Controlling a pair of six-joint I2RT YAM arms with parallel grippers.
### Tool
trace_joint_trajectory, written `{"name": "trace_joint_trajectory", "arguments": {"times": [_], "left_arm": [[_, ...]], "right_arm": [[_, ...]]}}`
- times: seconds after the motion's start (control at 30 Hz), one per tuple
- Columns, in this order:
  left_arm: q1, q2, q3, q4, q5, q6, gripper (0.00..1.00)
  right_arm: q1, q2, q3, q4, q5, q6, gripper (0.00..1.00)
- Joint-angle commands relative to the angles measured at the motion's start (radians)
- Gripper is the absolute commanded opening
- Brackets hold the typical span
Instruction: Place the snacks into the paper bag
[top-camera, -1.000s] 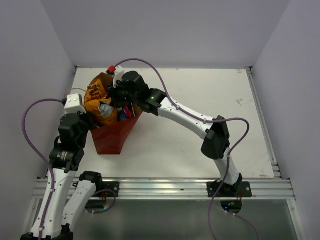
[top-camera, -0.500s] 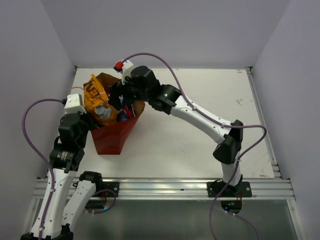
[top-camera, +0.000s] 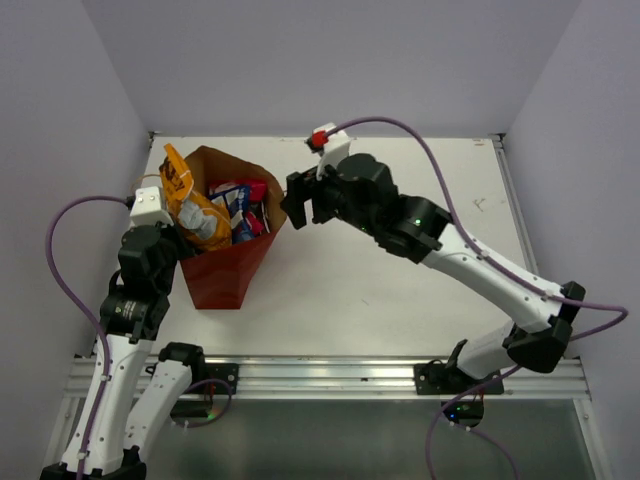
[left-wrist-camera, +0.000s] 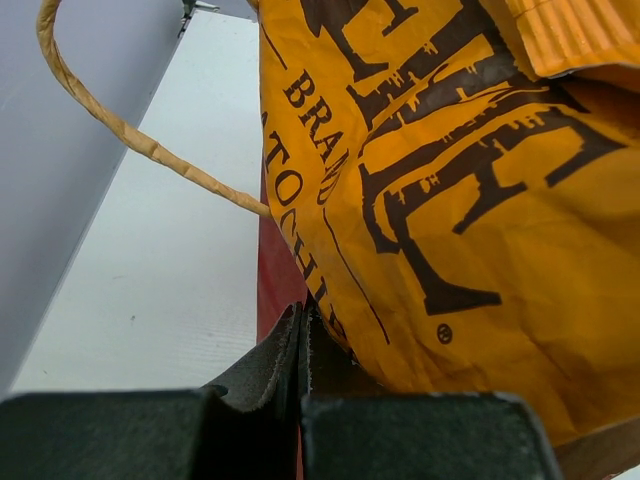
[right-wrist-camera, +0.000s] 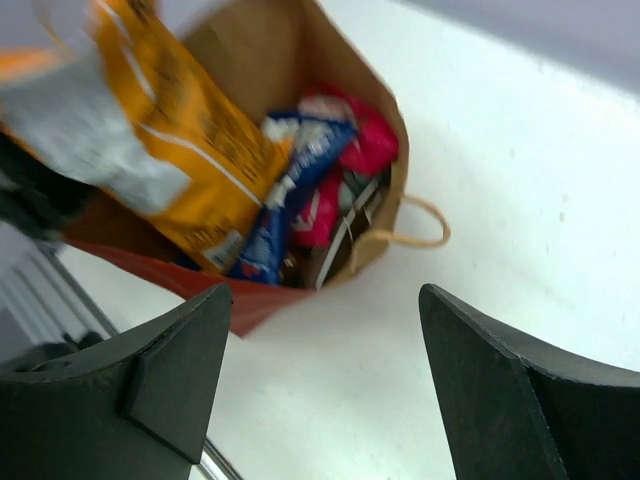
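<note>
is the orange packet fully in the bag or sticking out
Sticking out: the orange-yellow packet pokes its upper end past the rim of the paper bag; its lower end sits inside.

Both arms — the left arm and the right arm — wore glossy white shells on their long links, with chunky black housings at the joints. A thin purple cable ran along each. A small white block sat at each wrist; the right one carried a red cap. A green light glowed on one black right-arm joint. Black base plates anchored them. The right claw had broad matte-black wedge fingers.
</note>
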Motion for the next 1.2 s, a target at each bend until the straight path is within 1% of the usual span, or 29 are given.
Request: {"name": "trace_joint_trajectory", "arguments": {"times": [0.0, 0.1, 0.17, 0.47, 0.63, 1.0, 1.03, 1.07, 1.1, 1.17], "left_arm": [[-0.008, 0.008, -0.003, 0.022, -0.002, 0.013, 0.0], [-0.009, 0.01, -0.001, 0.022, -0.005, 0.013, 0.0], [-0.009, 0.01, -0.001, 0.02, -0.006, 0.012, 0.0], [-0.008, 0.005, -0.001, 0.016, -0.012, 0.012, 0.0], [-0.008, 0.003, 0.0, 0.017, -0.012, 0.012, 0.0], [-0.008, 0.01, 0.0, 0.017, -0.014, 0.012, 0.0], [-0.008, 0.01, 0.0, 0.017, -0.014, 0.012, 0.0], [-0.009, 0.008, 0.0, 0.017, -0.014, 0.012, 0.0], [-0.008, 0.005, 0.0, 0.017, -0.014, 0.012, 0.0], [-0.009, 0.003, 0.0, 0.016, -0.014, 0.01, 0.0]], "right_arm": [[0.003, 0.07, -0.119, -0.018, 0.057, 0.08, 0.79], [0.003, 0.094, -0.182, 0.028, 0.046, 0.094, 0.79], [0.003, 0.13, -0.181, 0.04, 0.038, 0.096, 0.79], [0.003, 0.199, -0.162, 0.088, 0.063, 0.105, 0.78], [0.001, 0.196, -0.144, 0.088, 0.072, 0.099, 0.78], [-0.011, 0.262, -0.064, 0.082, 0.077, 0.088, 0.78], [-0.013, 0.28, -0.063, 0.082, 0.081, 0.086, 0.78], [-0.013, 0.289, -0.061, 0.086, 0.081, 0.086, 0.74], [-0.016, 0.3, -0.059, 0.086, 0.081, 0.088, 0.66], [-0.017, 0.327, -0.058, 0.085, 0.081, 0.089, 0.57]]}}
